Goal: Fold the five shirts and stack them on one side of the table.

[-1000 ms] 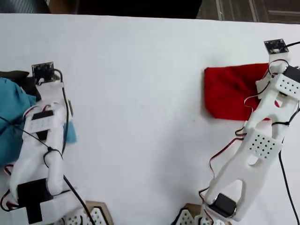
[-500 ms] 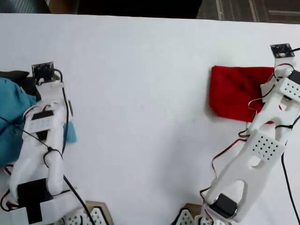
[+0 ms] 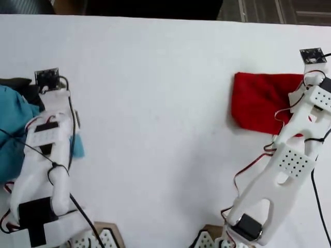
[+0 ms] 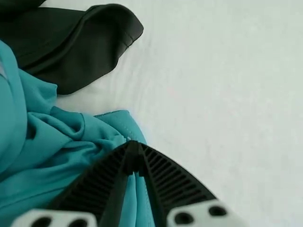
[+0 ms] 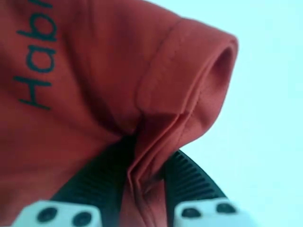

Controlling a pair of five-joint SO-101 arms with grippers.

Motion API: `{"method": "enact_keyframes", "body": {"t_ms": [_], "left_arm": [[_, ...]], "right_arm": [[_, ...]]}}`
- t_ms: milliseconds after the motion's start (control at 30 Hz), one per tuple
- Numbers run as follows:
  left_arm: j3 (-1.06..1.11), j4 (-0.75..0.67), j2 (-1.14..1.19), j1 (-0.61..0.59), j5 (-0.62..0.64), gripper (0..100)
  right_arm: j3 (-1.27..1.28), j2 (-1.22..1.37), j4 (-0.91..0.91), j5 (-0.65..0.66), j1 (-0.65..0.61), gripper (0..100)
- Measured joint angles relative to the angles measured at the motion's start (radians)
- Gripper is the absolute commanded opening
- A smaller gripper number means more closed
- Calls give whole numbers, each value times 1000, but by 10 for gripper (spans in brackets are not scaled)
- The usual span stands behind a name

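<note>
On the right side of the white table point(image 3: 155, 93) lies the red shirt point(image 3: 258, 108), a soft knit cloth folded to a rough rectangle with its straight edge turned toward the table's middle. Its right end goes under the wrist of the right arm. The right gripper point(image 5: 151, 149) has its black ribbed jaws clamped on a bunched fold of this cloth, just beside a short sleeve whose stitched hem stands open in a loop. The cloth is pinched in several layers between the pads. Dark green letters are printed on the red fabric near the jaws, cut off at the edge of the right wrist view. At the table's left edge the teal shirt point(image 3: 13, 129), a thin smooth cloth, lies crumpled in loose folds, and a small corner of it shows on the right of the left arm. The left gripper point(image 4: 136, 147) has its jaws drawn together tip to tip on the hemmed edge of this teal cloth, which gathers toward the tips. The black shirt point(image 4: 80, 47), matte and rumpled, lies on the far side of the teal one and touches it, one rounded fold spread on the bare table. The two piles of cloth are well apart.
</note>
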Motion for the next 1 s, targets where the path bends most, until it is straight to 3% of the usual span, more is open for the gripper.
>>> {"method": "enact_keyframes", "body": {"t_ms": [233, 400, 667, 867, 1000], "left_arm": [[0, 0, 0, 0, 0, 25], [0, 0, 0, 0, 0, 25], [-2, 3, 0, 0, -2, 26], [-130, 187, 0, -31, -144, 27], [-293, 368, 0, -120, -249, 29]], "right_arm": [[-12, 0, 25, -103, 2, 286], [-121, 0, 132, -120, -37, 290], [-295, -86, 284, -175, -253, 290], [-218, -110, 288, -292, -410, 290], [-106, -175, 298, -333, -528, 290]]}}
